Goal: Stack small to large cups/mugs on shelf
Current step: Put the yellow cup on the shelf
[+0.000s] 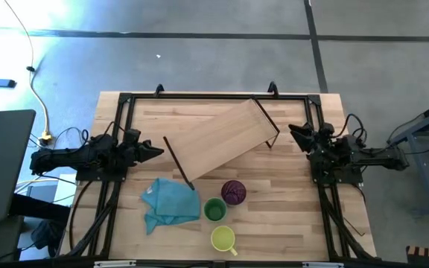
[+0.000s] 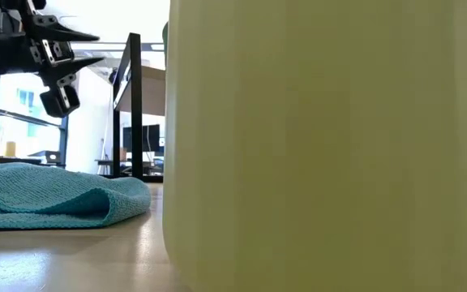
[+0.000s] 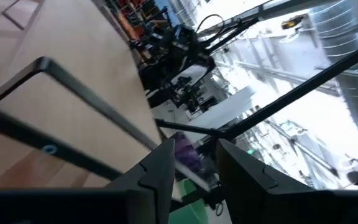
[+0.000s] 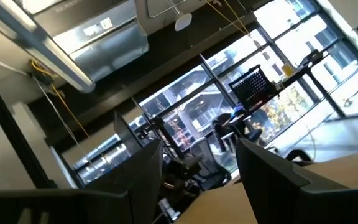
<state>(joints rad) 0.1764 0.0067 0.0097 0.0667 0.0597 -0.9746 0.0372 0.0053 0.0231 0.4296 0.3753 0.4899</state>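
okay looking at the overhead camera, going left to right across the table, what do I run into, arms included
left gripper → teal cloth → green cup → yellow mug → purple tumbler → right gripper. The shelf lies slanted across the middle, spanning several of these, so it has no single place.

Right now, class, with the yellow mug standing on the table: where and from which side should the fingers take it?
Probably by the rim of the yellow mug, from straight above. It stands upright, mouth open upward, so one finger could go inside the wall. Choose the side away from its handle, which sticks out toward the table's front-right, and away from the green cup just behind it.
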